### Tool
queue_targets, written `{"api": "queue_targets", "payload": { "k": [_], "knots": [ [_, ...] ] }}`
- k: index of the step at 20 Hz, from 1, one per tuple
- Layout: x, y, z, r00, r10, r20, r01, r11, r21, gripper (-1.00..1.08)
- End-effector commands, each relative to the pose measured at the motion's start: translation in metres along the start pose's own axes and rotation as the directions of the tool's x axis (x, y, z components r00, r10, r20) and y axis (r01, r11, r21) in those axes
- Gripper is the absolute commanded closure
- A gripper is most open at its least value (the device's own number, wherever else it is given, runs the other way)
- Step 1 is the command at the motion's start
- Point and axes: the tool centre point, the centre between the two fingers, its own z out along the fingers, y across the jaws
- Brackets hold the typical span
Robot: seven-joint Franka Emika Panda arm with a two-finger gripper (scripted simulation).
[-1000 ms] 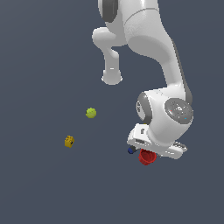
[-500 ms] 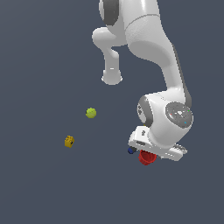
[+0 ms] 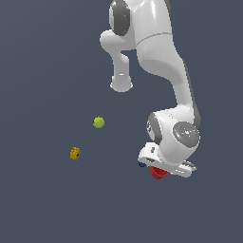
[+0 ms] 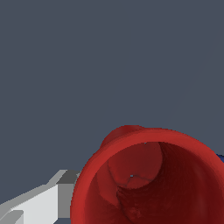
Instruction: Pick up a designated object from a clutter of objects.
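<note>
Claw: your claw (image 3: 160, 171) sits low over the table, right at the red cup; one pale finger (image 4: 41, 201) shows beside the cup's outer wall in the wrist view, but you cannot tell from either view whether the jaws are wide or closed on it.
Red cup: the red cup (image 4: 146, 177) fills the wrist view, mouth facing the camera, rimmed lip all round; in the exterior view only a red sliver (image 3: 157, 172) peeks out under the hand.
Cup contents: you see straight down to its base, and nothing lies inside.
Screwdriver: a dark blue bit (image 3: 142, 164) shows just beside the cup, on the exterior view's left of it; likely the handle, too hidden to be sure.
Ball: the yellow-green ball (image 3: 98, 122) lies well apart from the claw.
Block: the small orange-yellow block (image 3: 75, 153) lies farther out again, toward the exterior view's left.
Progress: you have reached the right object; whether it is off the table (image 3: 42, 199) cannot be read here.
Left to do: judge the grip secure, then raise the cup clear of the others.
</note>
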Motion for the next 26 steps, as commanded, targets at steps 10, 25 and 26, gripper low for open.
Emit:
{"api": "queue_targets", "payload": {
  "k": [10,25,26],
  "knots": [
    [0.002,-0.001,0.004,1.0,0.001,-0.002,-0.001,1.0,0.001,1.08],
    [0.003,0.01,-0.023,1.0,0.0,-0.001,0.0,1.0,0.001,1.08],
    [0.004,0.012,-0.029,1.0,0.0,-0.001,0.0,1.0,0.001,1.08]
  ]
}}
